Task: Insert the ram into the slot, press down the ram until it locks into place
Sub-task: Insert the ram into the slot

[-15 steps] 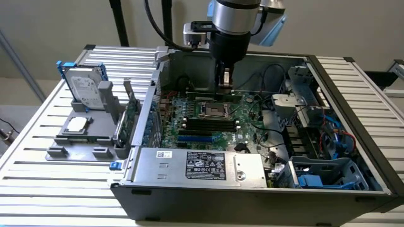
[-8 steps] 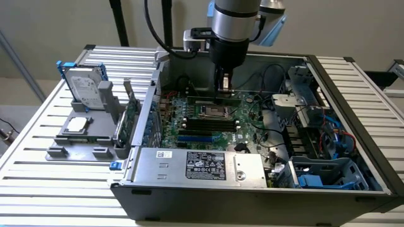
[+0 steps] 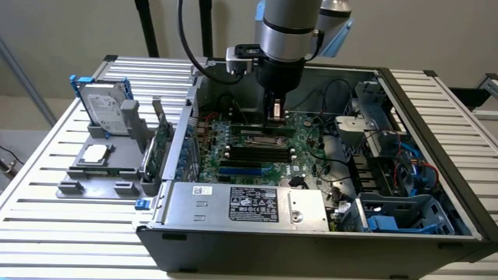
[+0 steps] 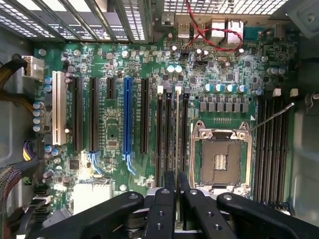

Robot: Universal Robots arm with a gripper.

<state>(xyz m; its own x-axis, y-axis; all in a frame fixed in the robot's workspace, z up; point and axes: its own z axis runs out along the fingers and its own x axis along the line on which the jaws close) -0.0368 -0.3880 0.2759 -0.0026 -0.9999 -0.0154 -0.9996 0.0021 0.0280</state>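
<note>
Gripper [image 4: 177,180] clamped on the ram [image 4: 177,129], held edge-on along the slot [image 4: 174,149] just beside the CPU socket [image 4: 219,159]

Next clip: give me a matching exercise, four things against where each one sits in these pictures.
Things:
1 hard drive
2 ram
3 CPU socket
4 power supply

Places:
A held in the gripper
B bare, on the motherboard
C on the grey stand outside the case
D silver, inside the case

Pairs: 1-C, 2-A, 3-B, 4-D
</note>
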